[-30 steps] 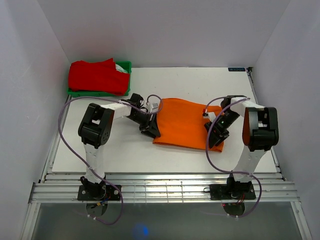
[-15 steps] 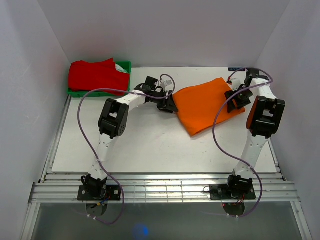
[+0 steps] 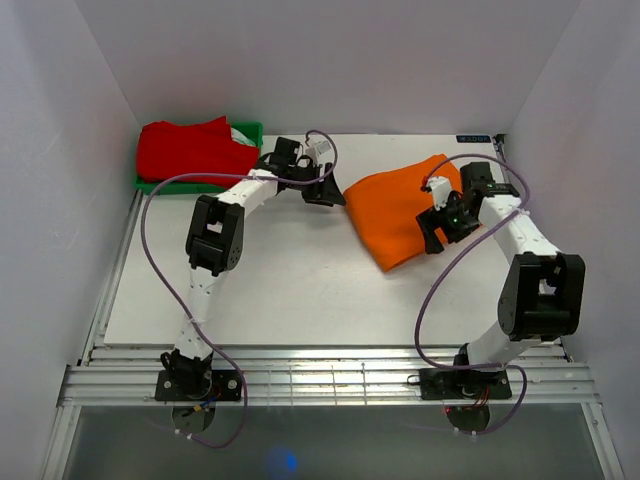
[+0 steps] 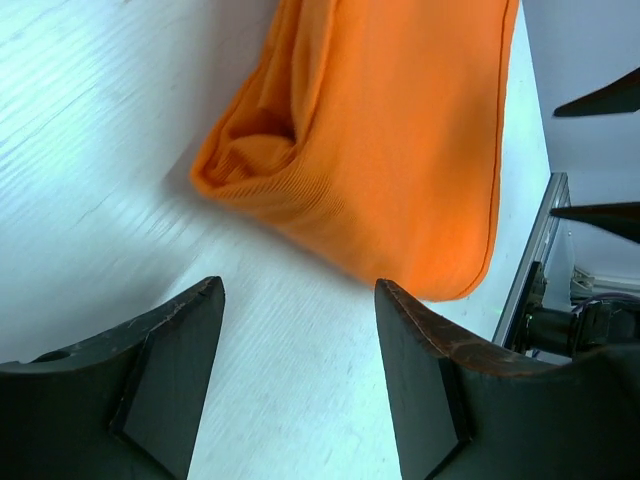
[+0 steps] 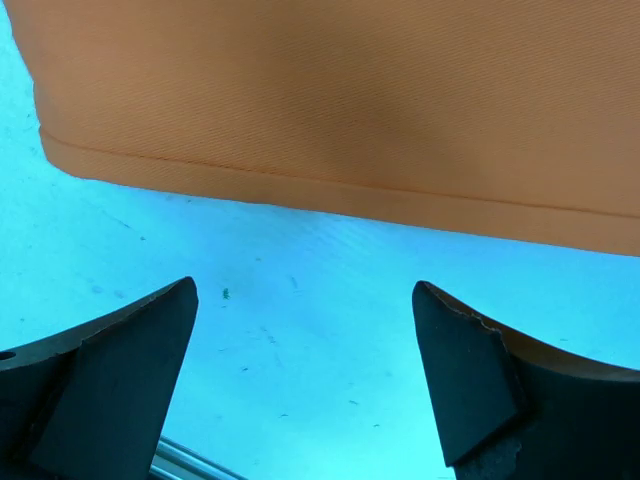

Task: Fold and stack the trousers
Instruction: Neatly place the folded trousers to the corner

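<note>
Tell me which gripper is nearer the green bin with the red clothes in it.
Left. The left gripper hangs open right of the green bin, between it and the orange trousers. The right gripper sits at the orange trousers' far side, much further away.

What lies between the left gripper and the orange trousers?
Only a strip of bare white table. The left wrist view shows it between the open left gripper and the orange trousers.

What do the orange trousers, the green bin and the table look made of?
The orange trousers: soft matte fabric, likely cotton; fine weave lines, a ribbed bunched end and a stitched hem. The green bin: probably rigid plastic, from its even colour and straight rim. The table: white matte board, faintly streaked and scuffed; exact material unclear.
</note>
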Controlling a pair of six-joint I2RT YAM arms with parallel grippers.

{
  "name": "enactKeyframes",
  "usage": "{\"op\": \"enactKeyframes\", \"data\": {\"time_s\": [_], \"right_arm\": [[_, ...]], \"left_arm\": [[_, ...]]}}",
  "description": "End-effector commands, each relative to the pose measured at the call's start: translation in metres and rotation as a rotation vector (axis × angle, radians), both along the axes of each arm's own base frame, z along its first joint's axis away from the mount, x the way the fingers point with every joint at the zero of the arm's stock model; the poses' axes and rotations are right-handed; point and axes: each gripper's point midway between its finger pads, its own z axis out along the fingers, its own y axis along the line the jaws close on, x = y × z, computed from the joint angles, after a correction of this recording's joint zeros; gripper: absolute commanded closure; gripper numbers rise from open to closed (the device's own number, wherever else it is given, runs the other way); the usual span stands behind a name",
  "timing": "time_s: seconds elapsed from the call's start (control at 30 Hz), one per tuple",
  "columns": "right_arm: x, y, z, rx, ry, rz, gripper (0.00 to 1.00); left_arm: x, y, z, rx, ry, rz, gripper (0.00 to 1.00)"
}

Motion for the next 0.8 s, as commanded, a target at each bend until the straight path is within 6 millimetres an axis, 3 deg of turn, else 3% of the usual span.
{"op": "enactKeyframes", "data": {"time_s": [0.0, 0.1, 0.13, 0.17, 0.37, 0.6, 0.77], "right_arm": [[-0.010, 0.002, -0.034, -0.089, 0.047, -0.077, 0.08], [-0.015, 0.016, -0.048, -0.092, 0.074, -0.161, 0.10], [-0.018, 0.019, -0.053, -0.089, 0.086, -0.182, 0.10], [-0.019, 0.029, -0.055, -0.078, 0.088, -0.184, 0.09], [-0.004, 0.082, -0.062, 0.060, 0.111, -0.325, 0.02], [0.033, 0.109, -0.072, 0.127, 0.046, -0.603, 0.03], [0.078, 0.106, -0.067, 0.155, -0.049, -0.684, 0.03]], "left_arm": [[0.001, 0.033, 0.068, -0.030, -0.097, 0.028, 0.28], [-0.008, 0.054, 0.090, -0.017, -0.128, 0.072, 0.23], [-0.013, 0.058, 0.110, -0.019, -0.165, 0.084, 0.21], [-0.015, 0.066, 0.106, 0.000, -0.158, 0.108, 0.20], [-0.034, 0.085, 0.144, -0.017, -0.195, 0.167, 0.14], [-0.050, 0.103, 0.152, -0.031, -0.163, 0.208, 0.13], [-0.057, 0.111, 0.147, -0.016, -0.141, 0.212, 0.13]]}}
